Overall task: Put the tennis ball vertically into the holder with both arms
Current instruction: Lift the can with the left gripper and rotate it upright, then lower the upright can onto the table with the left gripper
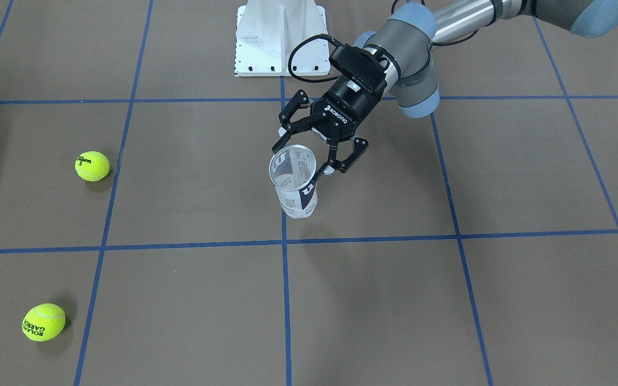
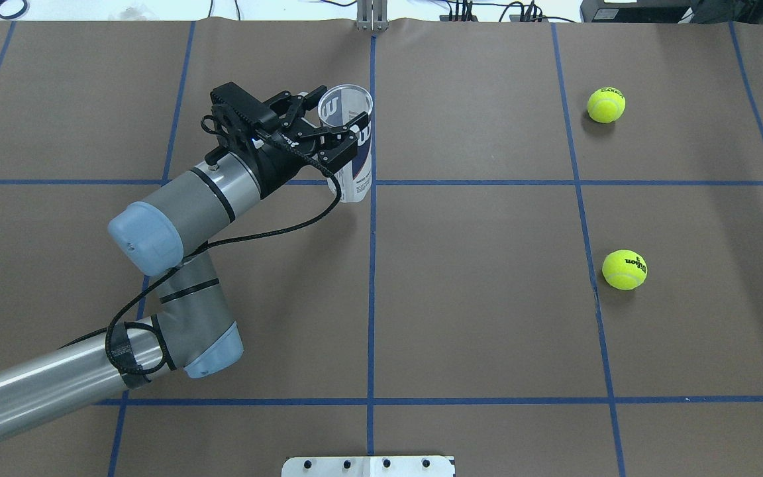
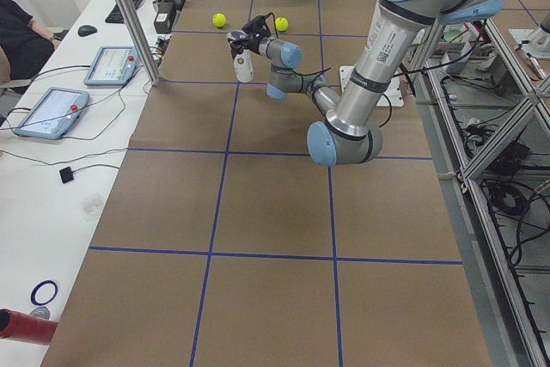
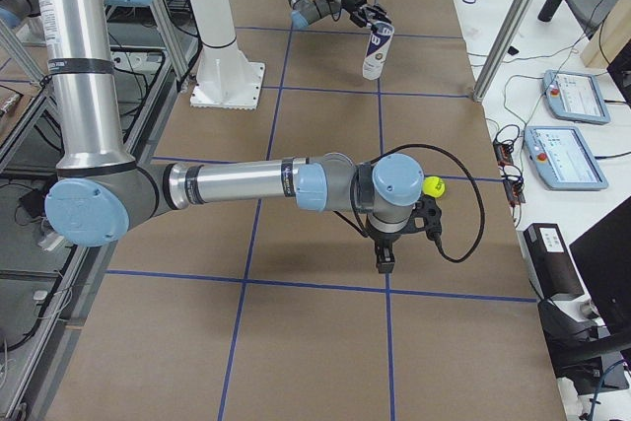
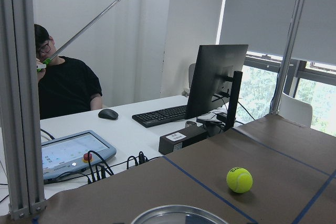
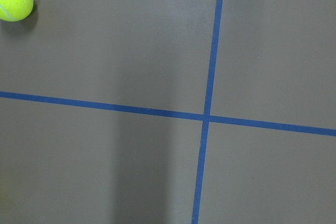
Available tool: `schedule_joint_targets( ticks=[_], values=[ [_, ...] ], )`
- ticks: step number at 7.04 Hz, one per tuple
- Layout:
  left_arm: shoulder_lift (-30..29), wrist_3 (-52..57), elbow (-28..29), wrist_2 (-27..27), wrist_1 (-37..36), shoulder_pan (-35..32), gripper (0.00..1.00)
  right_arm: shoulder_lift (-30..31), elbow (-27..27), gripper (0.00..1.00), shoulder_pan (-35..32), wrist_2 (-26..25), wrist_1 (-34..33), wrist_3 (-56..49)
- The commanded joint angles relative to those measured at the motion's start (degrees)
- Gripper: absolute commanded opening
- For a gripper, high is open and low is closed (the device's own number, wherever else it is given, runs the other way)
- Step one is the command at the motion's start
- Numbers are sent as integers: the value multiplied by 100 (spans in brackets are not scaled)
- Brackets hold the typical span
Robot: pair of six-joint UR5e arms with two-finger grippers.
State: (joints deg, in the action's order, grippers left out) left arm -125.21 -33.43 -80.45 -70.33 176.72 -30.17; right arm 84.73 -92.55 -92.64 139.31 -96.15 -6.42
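Observation:
The holder is a clear tube with a white and navy label. It is held upright above the brown table near the middle grid line, also seen in the overhead view. My left gripper grips it, its fingers on either side of the tube's top rim. Two yellow tennis balls lie apart from it, one marked Wilson and one marked Roland Garros. My right gripper points down at the table beside the Roland Garros ball; I cannot tell whether it is open. That ball shows in the right wrist view's corner.
The white pedestal base stands at the robot's side of the table. A person sits at a white desk with a monitor, keyboard and tablets beyond the table's far edge. Aluminium frame posts stand at that edge.

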Motion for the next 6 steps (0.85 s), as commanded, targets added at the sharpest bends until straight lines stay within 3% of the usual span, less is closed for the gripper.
schedule_joint_targets(
  ticks=[1, 6],
  values=[
    [5, 47, 293, 37, 380, 3, 17, -9, 0, 99, 0, 0, 0, 0],
    [-30, 65, 680, 309, 891, 266, 17, -44, 70, 99, 9, 0, 0, 0]
  ],
)
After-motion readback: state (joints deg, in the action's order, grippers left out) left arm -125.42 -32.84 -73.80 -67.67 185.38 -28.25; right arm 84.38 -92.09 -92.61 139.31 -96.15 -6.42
